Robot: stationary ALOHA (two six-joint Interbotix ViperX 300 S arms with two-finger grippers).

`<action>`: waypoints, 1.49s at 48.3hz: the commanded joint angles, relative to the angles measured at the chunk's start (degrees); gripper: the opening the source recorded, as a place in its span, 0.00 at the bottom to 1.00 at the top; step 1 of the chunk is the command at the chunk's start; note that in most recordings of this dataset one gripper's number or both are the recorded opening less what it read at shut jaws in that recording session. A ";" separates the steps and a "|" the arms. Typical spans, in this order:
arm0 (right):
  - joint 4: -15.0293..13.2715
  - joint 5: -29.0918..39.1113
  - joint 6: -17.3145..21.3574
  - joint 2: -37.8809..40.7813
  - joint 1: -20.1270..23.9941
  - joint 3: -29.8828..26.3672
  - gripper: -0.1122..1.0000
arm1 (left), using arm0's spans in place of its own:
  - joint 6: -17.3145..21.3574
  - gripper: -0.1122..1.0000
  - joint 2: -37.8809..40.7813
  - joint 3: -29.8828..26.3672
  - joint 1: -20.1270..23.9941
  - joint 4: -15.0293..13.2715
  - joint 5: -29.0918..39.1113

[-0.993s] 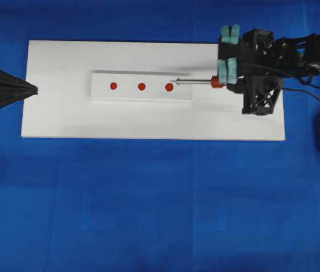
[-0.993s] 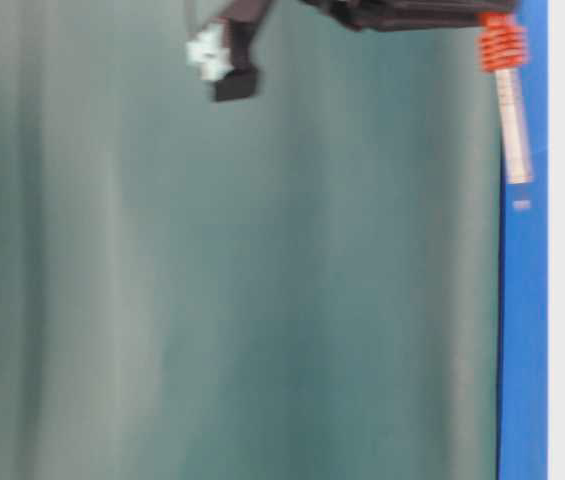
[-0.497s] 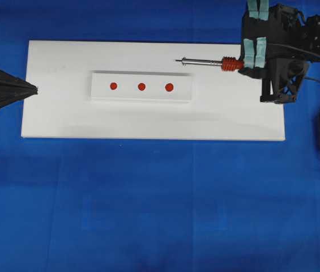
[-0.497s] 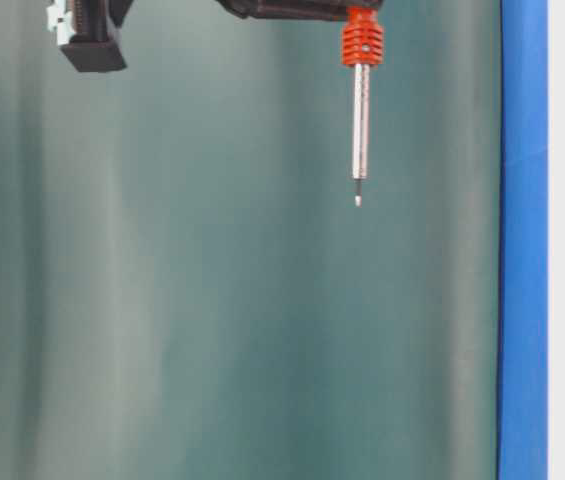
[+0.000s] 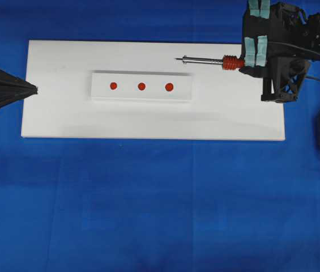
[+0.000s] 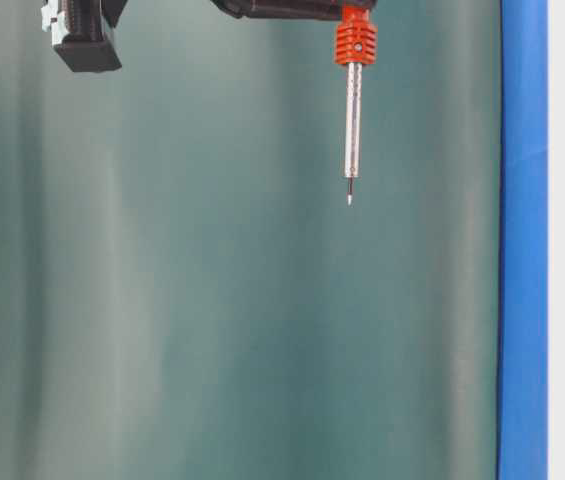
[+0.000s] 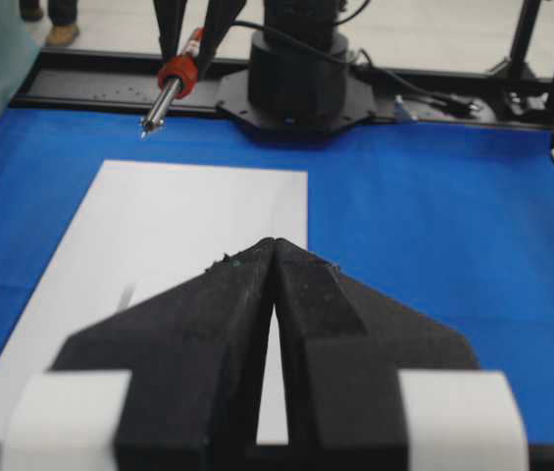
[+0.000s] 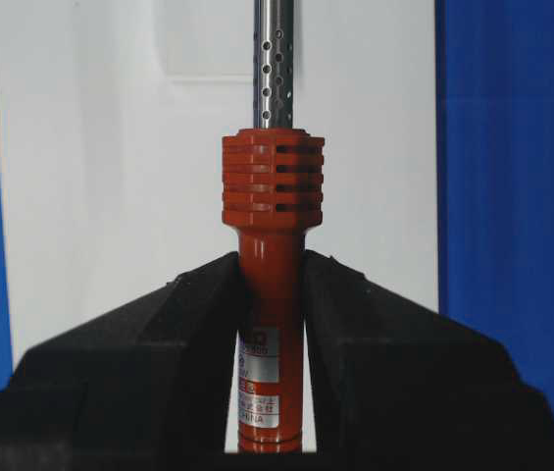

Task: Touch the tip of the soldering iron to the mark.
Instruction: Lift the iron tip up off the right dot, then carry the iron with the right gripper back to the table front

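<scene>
The right gripper (image 8: 275, 324) has its fingers clamped on the soldering iron (image 5: 216, 60), light, stiff and rightly held by its ribbed handle, while the left gripper (image 7: 275, 257) rests pinched together.

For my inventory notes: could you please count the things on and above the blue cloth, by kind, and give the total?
Red dots on the strip: 3 (mark, middle dot, far dot)
White strip: 1
White board: 1
Soldering iron: 1
Grippers: 2 (left gripper, right gripper)
Total: 8
</scene>
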 commanded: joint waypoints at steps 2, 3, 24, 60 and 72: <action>-0.18 -0.09 0.35 -0.70 0.00 -1.58 0.16 | -0.09 0.10 0.26 -0.53 0.09 0.00 -0.53; -0.18 -0.09 0.70 -0.70 0.00 -1.58 0.16 | -0.09 0.10 0.35 -0.62 0.09 0.09 -0.53; -0.18 0.44 8.96 -2.72 7.12 -0.18 0.16 | -0.09 0.10 0.26 -0.53 0.09 0.09 -0.53; -19.34 3.16 48.78 2.11 39.99 -1.85 0.16 | -0.18 0.10 0.09 -0.62 0.09 0.09 -0.53; -22.76 6.42 55.81 8.09 45.26 -5.54 0.16 | -0.18 0.10 0.18 -0.62 0.09 0.00 -0.53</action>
